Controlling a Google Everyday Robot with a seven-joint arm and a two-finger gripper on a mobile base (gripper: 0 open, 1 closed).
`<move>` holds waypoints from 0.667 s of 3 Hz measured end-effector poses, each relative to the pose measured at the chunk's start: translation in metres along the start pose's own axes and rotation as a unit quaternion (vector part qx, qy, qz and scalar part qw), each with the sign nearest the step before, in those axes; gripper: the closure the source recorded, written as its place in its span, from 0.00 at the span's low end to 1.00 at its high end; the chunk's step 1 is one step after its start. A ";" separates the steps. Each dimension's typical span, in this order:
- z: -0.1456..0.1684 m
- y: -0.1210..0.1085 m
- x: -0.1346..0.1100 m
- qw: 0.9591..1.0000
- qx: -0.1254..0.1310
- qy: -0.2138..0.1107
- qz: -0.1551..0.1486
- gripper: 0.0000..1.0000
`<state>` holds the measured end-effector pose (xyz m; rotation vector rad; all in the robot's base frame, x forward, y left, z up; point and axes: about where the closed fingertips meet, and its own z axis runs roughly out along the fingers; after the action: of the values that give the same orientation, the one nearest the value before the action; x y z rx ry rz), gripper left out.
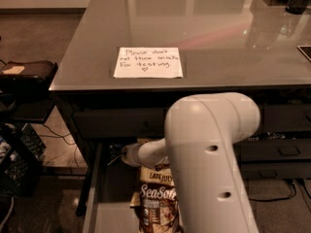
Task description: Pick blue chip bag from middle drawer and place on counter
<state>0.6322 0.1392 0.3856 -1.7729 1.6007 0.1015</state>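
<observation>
I am looking down over the robot's own arm (211,169), a large white housing that fills the lower middle of the view. Beyond it lies the counter (204,28), a glossy grey top carrying a white handwritten paper note (148,62) near its front edge. No snack bag sits on the counter, so the placing step is not done.

Below the counter edge, the middle drawer (93,198) is pulled open toward me, with its thin dark left wall and paler floor in view. Opening it is therefore finished. The arm's slim white forearm reaches down and left into the drawer, and the gripper (121,154) sits at the drawer's rear left, in the shadow just under the counter. The gripper is closed, but I cannot tell whether it is clamped on anything, because it is dark there.

I judge the task to be at the reaching or grasping stage. The pick, the lift out and the set-down on the counter all remain.

I cannot see the blue chip bag. It is either hidden in the shadow by the gripper or behind the arm, so I cannot describe its colour or shape from here. What does show in the drawer is a brown "Sea Salt" bag (158,203), lying lengthwise just right of the gripper and partly covered by the arm. That is not the bag I want.
</observation>
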 end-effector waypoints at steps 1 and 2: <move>-0.018 -0.004 -0.020 1.000 0.010 -0.027 0.011 1.00; -0.039 -0.003 -0.046 0.998 0.002 -0.053 0.021 1.00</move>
<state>0.6089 0.1556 0.4389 -1.7021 1.5607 0.2075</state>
